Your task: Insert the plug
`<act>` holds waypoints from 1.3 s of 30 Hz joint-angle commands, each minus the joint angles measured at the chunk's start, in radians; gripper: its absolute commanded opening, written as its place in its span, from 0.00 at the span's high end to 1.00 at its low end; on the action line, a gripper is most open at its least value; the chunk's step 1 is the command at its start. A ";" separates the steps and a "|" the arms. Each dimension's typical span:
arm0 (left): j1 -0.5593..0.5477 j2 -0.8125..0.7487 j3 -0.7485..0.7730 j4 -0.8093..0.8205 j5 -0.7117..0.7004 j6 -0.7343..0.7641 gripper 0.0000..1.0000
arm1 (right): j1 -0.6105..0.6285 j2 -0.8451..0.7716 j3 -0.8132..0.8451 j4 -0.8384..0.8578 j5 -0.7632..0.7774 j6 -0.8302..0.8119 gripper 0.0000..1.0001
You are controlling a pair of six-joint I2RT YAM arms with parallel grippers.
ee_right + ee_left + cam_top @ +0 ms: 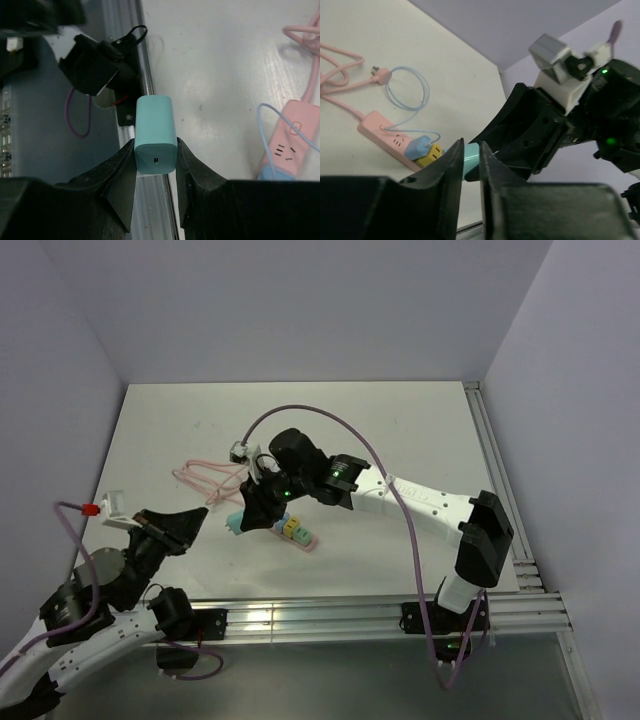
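Jaws of the right gripper (pixel 155 150) clamp the teal plug (pixel 155 125) by its sides, with the body protruding past the fingertips. The pink power strip (pixel 295 135) lies nearby on the table (pixel 225 50). The left gripper (pixel 471 150) is narrowed near the plug; it is not fully closed.

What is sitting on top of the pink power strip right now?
A blue adapter and a yellow adapter sit plugged into the pink power strip, side by side; free socket holes show beside them. The strip's near end has a green adapter on it.
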 commanded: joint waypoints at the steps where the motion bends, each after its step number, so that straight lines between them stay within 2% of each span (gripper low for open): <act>1: -0.001 0.086 -0.017 0.075 0.050 0.004 0.80 | 0.005 -0.102 -0.035 0.131 -0.114 0.021 1.00; 10: -0.001 0.107 -0.083 0.148 0.099 0.004 0.87 | 0.004 -0.147 -0.047 0.175 -0.139 0.023 1.00; 14: -0.001 0.116 -0.094 0.183 0.136 0.015 0.89 | 0.007 -0.115 -0.007 0.127 -0.148 0.009 1.00; 23: -0.001 0.132 -0.048 0.128 0.078 0.004 0.90 | 0.047 -0.110 -0.009 0.046 -0.131 -0.045 1.00; 26: -0.001 0.141 -0.055 0.167 0.113 0.021 0.91 | 0.071 -0.084 0.020 0.018 -0.085 -0.049 1.00; 31: -0.001 0.195 -0.054 0.180 0.161 0.015 0.99 | 0.076 -0.052 0.083 0.026 -0.025 -0.014 1.00; 39: -0.001 0.163 -0.106 0.193 0.192 -0.026 0.99 | 0.076 -0.086 0.063 0.144 0.110 0.069 1.00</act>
